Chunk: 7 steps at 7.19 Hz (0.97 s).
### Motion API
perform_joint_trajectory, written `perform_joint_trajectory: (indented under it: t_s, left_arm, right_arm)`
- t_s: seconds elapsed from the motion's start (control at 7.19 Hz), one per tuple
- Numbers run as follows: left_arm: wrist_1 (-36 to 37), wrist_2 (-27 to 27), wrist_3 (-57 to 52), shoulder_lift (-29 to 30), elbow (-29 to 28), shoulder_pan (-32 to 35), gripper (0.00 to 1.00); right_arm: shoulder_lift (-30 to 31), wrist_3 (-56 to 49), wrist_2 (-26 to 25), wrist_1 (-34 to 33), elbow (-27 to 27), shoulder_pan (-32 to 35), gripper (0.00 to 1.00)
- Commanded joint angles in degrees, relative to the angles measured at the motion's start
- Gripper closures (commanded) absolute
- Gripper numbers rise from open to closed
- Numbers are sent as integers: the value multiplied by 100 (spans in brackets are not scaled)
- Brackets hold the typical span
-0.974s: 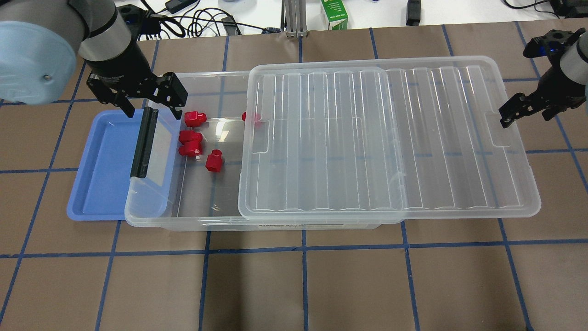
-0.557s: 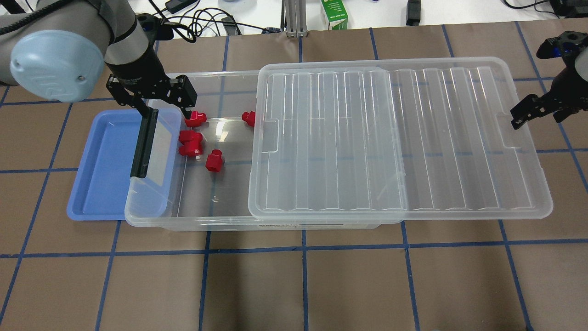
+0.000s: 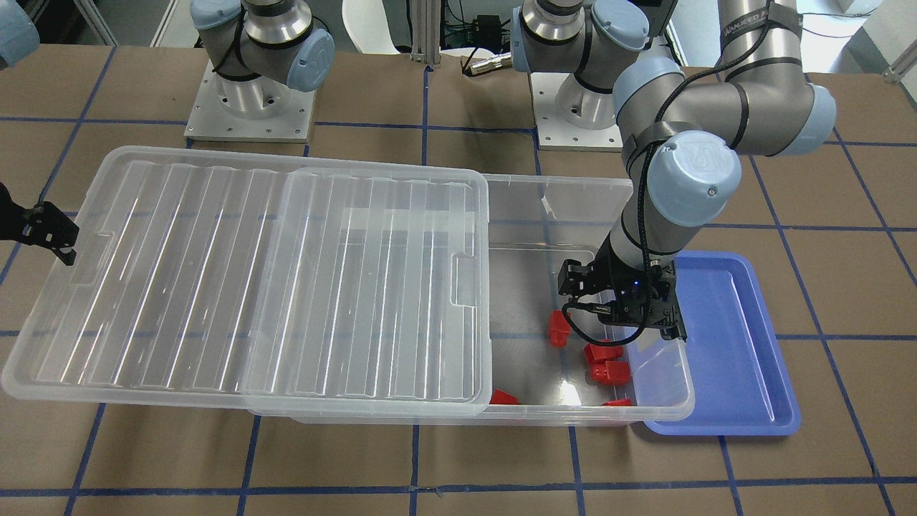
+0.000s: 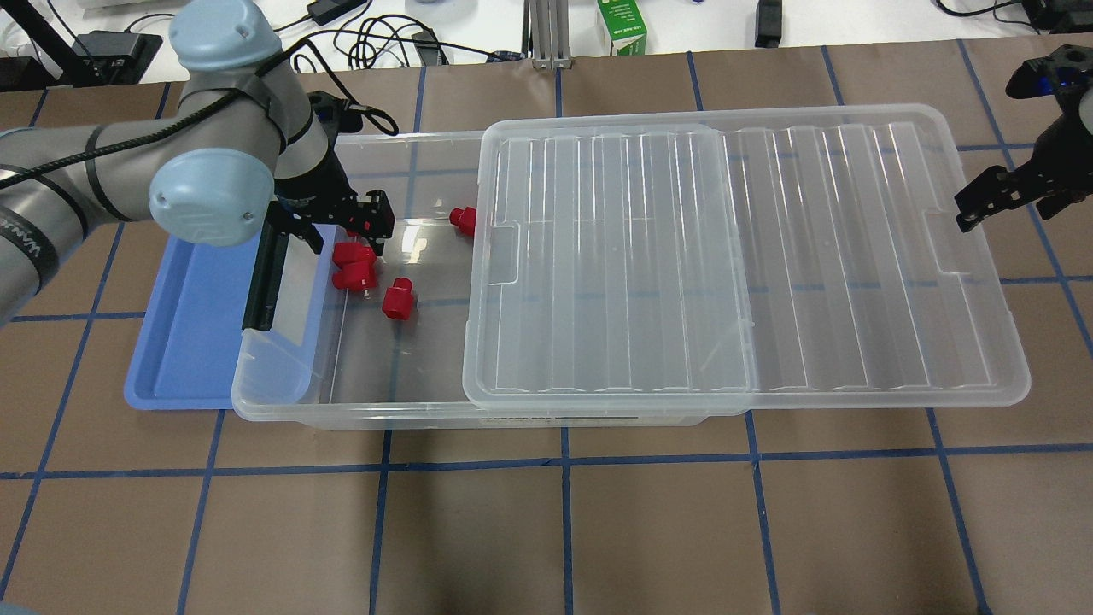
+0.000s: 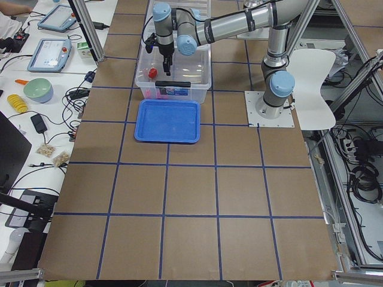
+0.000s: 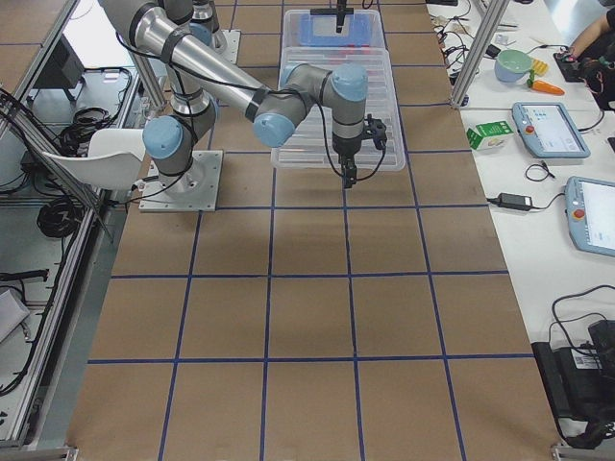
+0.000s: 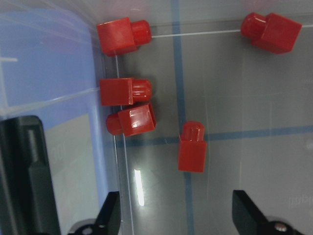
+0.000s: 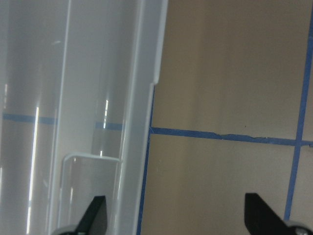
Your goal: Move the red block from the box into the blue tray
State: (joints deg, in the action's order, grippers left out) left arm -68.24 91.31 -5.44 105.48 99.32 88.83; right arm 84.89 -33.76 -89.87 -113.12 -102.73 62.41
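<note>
Several red blocks (image 4: 397, 301) lie on the floor of the clear box (image 4: 384, 417) at its open left end; they also show in the left wrist view (image 7: 191, 147). The ribbed lid (image 4: 743, 256) is slid to the right and overhangs the box. The blue tray (image 4: 192, 325) sits at the box's left end, partly under it, and holds nothing. My left gripper (image 4: 343, 232) is open and empty, hovering over the blocks (image 3: 620, 326), (image 7: 177, 215). My right gripper (image 4: 995, 198) is open and empty beside the lid's right edge (image 8: 176, 218).
The black latch (image 4: 260, 282) stands on the box's left end, between tray and blocks. A green carton (image 4: 622, 26) and cables (image 4: 367, 43) lie beyond the table's far edge. The table is brown with blue tape lines.
The left gripper has moved right and down from above the tray's corner to over the red blocks, now hiding one. The lid slid a little to the right, and the right gripper drew back right.
</note>
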Motion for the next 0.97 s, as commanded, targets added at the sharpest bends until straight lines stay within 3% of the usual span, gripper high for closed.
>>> perform_joint_trajectory:
  t_s: [0.0, 0.14, 0.42, 0.83]
  left_arm:
    - [196, -25, -10, 288, 123, 3, 22]
    - [214, -373, -9, 385, 140, 3, 22]
    - [232, -403, -27, 605, 149, 3, 22]
    - [275, -412, -45, 816, 167, 12, 22]
  right_arm:
    - [246, 27, 92, 978, 601, 35, 0]
    - [369, 36, 92, 1742, 1119, 35, 0]
    - [537, 141, 40, 2764, 1790, 35, 0]
    - [942, 508, 91, 2813, 1660, 122, 0]
